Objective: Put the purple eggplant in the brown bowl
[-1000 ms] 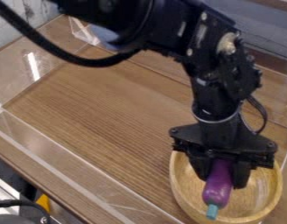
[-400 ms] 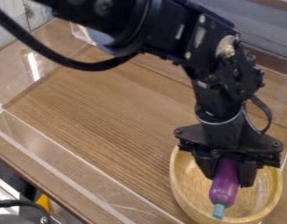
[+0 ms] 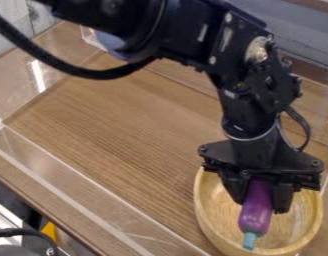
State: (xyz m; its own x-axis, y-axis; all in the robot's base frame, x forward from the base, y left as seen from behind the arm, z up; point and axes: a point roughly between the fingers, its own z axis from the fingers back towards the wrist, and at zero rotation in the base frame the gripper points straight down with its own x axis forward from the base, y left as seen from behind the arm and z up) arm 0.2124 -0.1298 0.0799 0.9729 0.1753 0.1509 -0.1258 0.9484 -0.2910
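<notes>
Eggplant (image 3: 256, 212) was held pinched in the gripper (image 3: 259, 196), shifted slightly to the right since a second earlier, over the brown bowl (image 3: 211, 224); release judged imminent.

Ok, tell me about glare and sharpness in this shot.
Camera view: soft and low-resolution throughout; bright glare streaks on the clear plastic wall at left; a glossy highlight on the small purple toy eggplant; the black gripper looks dark, its detail lost above the round tan wooden bowl.
</notes>
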